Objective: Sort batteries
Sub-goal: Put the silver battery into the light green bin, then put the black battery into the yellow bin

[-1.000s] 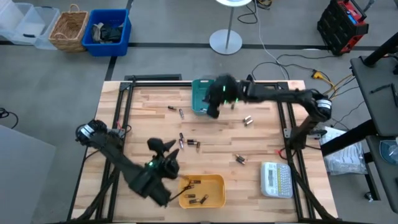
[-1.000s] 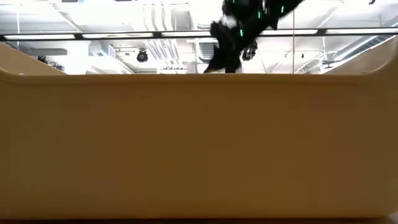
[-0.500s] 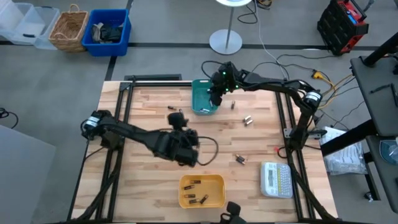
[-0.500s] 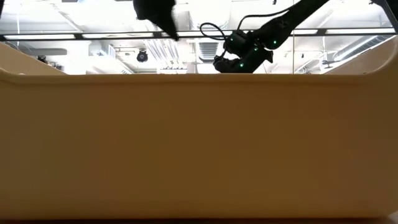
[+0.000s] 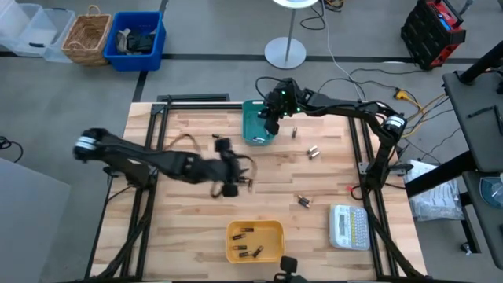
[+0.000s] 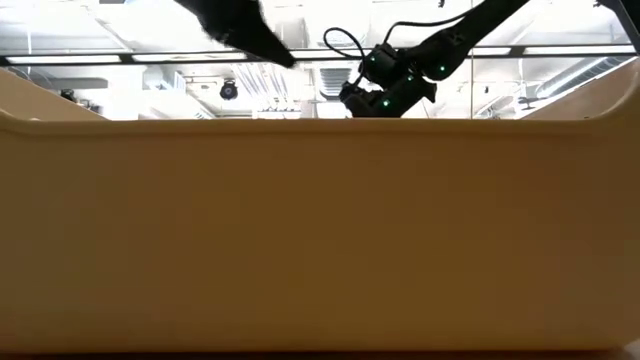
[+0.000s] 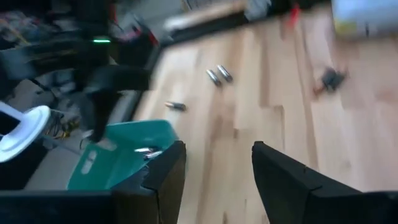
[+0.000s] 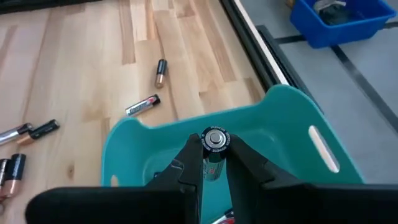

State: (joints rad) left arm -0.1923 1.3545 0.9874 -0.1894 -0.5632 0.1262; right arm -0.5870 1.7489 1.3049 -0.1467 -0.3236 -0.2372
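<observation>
Wooden table [image 5: 330, 177], right claw [image 8: 214, 163] pinching battery [image 8: 215, 140] end-on above teal bin [image 8: 286, 124], left claw [image 7: 214, 171] seemingly wide, empty.

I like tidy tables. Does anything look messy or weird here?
Yes: loose batteries lie scattered across the wooden table, outside the teal bin and yellow bin. The right end effector holds a battery over the teal bin.

Teal bin [image 8: 298, 124]; yellow bin [image 5: 255, 240]; batteries [image 8: 160, 73] silvery, dark, seemingly copper-banded; pale wood table [image 5: 330, 177].
</observation>
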